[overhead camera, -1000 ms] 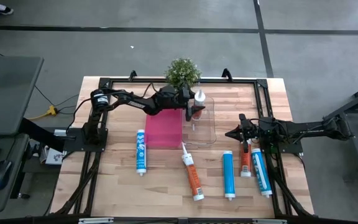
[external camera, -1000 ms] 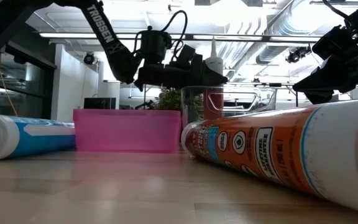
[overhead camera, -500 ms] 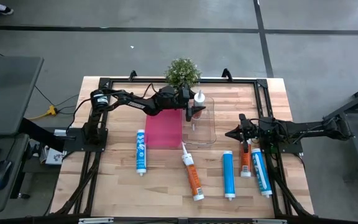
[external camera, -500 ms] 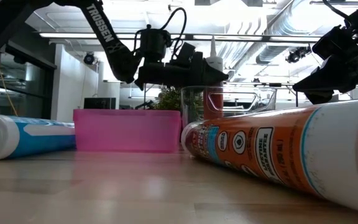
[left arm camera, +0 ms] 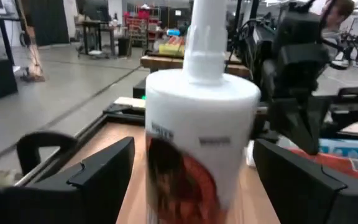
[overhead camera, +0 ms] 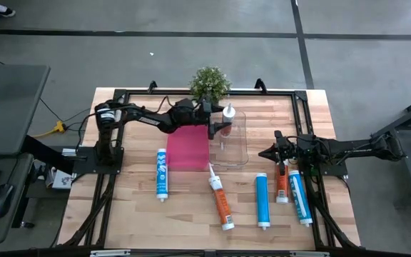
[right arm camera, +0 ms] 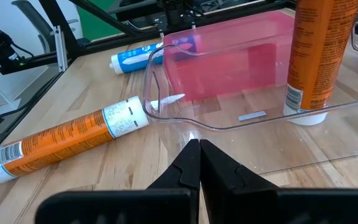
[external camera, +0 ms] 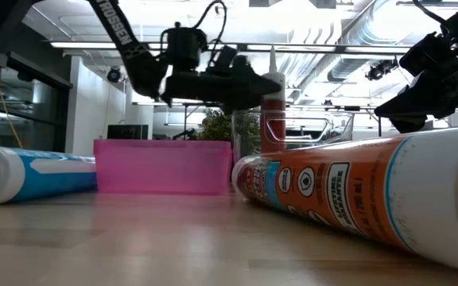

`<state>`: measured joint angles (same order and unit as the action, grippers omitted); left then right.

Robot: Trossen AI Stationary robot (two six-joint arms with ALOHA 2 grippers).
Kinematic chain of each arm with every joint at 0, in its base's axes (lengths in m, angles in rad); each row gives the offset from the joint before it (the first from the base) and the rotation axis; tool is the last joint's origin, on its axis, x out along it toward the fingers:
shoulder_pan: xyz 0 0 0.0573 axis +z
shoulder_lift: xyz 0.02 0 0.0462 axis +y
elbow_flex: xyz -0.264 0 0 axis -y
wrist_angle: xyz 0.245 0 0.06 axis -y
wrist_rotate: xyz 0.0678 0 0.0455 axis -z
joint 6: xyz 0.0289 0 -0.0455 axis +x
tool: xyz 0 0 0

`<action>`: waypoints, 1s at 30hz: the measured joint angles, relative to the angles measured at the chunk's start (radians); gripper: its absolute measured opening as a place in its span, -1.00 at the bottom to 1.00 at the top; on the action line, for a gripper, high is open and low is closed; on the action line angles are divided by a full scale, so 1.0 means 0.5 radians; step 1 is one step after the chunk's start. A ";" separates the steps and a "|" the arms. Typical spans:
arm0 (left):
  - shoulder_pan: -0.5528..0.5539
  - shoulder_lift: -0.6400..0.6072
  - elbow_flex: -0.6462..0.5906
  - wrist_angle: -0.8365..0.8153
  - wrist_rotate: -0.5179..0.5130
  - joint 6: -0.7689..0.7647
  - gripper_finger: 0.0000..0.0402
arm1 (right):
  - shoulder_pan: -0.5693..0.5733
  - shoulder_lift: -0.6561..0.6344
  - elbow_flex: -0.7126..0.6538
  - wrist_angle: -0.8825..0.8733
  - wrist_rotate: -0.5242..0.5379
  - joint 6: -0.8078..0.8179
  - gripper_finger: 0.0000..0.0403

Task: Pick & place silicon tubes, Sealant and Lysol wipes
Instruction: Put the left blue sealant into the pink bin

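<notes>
An orange tube with a white nozzle (overhead camera: 228, 113) stands upright on its base in the clear bin (overhead camera: 238, 154), at the bin's far end. My left gripper (overhead camera: 215, 128) is level and open. Its fingers (left arm camera: 98, 169) stand on either side of the tube (left arm camera: 201, 143) without visibly touching it. A pink bin (overhead camera: 188, 150) sits left of the clear one. Several blue and orange tubes (overhead camera: 221, 201) lie on the table nearer the front. My right gripper (overhead camera: 263, 153) waits shut right of the clear bin. No Lysol wipes show in any view.
A small potted plant (overhead camera: 210, 82) stands at the table's far edge behind the bins. A black metal frame (overhead camera: 300, 107) runs round the table. One orange tube (right arm camera: 67, 140) lies beside the clear bin's near corner. Bare wood lies at the front left.
My left gripper has risen a little, its fingers still on either side of the orange tube. The tube stays upright in the clear bin.
</notes>
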<state>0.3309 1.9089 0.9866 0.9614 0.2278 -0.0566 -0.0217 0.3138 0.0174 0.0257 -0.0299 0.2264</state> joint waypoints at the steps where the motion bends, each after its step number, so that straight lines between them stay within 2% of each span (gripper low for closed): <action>1: -0.008 -0.029 -0.038 0.036 -0.005 0.000 0.61 | 0.000 0.000 0.000 0.000 0.001 0.000 -1.00; 13: -0.249 -0.676 -0.619 0.067 -0.226 0.018 0.61 | 0.000 0.000 0.000 0.000 0.000 0.000 -1.00; 17: -0.312 -0.946 -0.811 -0.036 -0.265 0.015 0.61 | 0.000 0.001 0.000 0.000 0.001 0.000 -1.00; 23: -0.384 -1.466 -1.091 -0.425 -0.392 -0.058 0.61 | 0.000 0.000 0.000 0.000 0.001 0.000 -1.00; 30: -0.537 -2.243 -1.274 -1.185 -0.608 -0.456 0.61 | 0.000 0.000 0.000 0.000 0.000 0.000 -1.00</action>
<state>0.0625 0.7874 0.3497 0.3688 -0.0764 -0.2846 -0.0219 0.3138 0.0174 0.0257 -0.0297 0.2264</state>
